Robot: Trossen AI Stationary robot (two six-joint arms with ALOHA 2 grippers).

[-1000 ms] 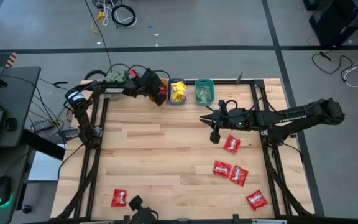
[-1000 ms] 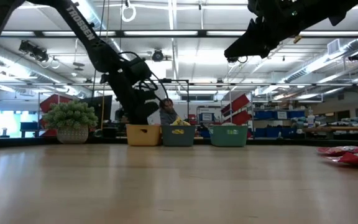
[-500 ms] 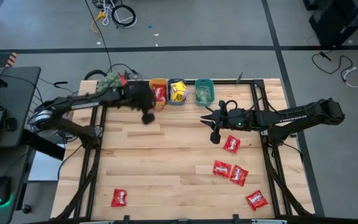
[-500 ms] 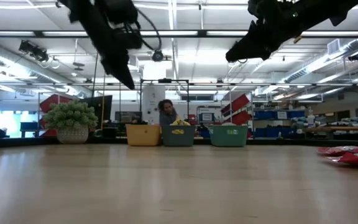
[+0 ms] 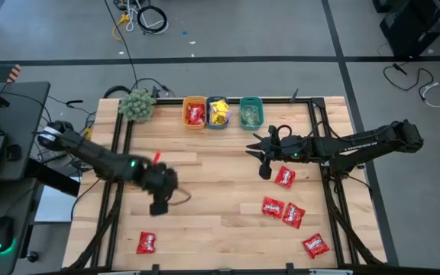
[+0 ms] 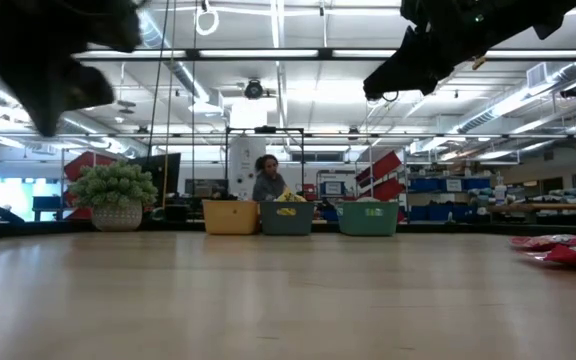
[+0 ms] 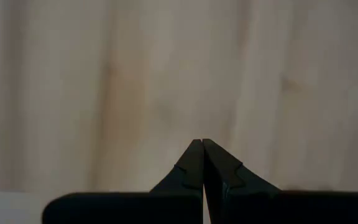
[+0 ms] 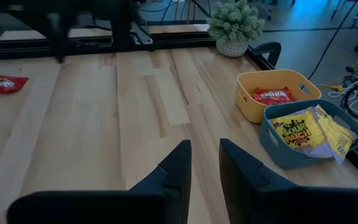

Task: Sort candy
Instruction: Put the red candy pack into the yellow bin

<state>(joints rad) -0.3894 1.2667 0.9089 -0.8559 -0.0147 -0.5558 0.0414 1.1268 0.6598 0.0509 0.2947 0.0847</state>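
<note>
Left gripper (image 5: pixel 161 200) pinched together, empty, lower left of the high view, heading for the lone red packet (image 5: pixel 147 243) at bottom left. Spread fingers first, drop straight over it. Right gripper (image 5: pixel 263 158) slightly parted, empty, just left of red packets (image 5: pixel 284 176) at right.

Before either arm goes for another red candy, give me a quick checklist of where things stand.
1. Left hand empty and shut: ok.
2. Right hand empty, fingers slightly apart: ok.
3. Red candy near the left hand lies flat and alone: ok.
4. Orange bin has room, one red packet inside: ok.
5. Red candy beside the right hand clear of other packets: ok.
6. Right hand spread wide enough for a packet: not yet.
</note>
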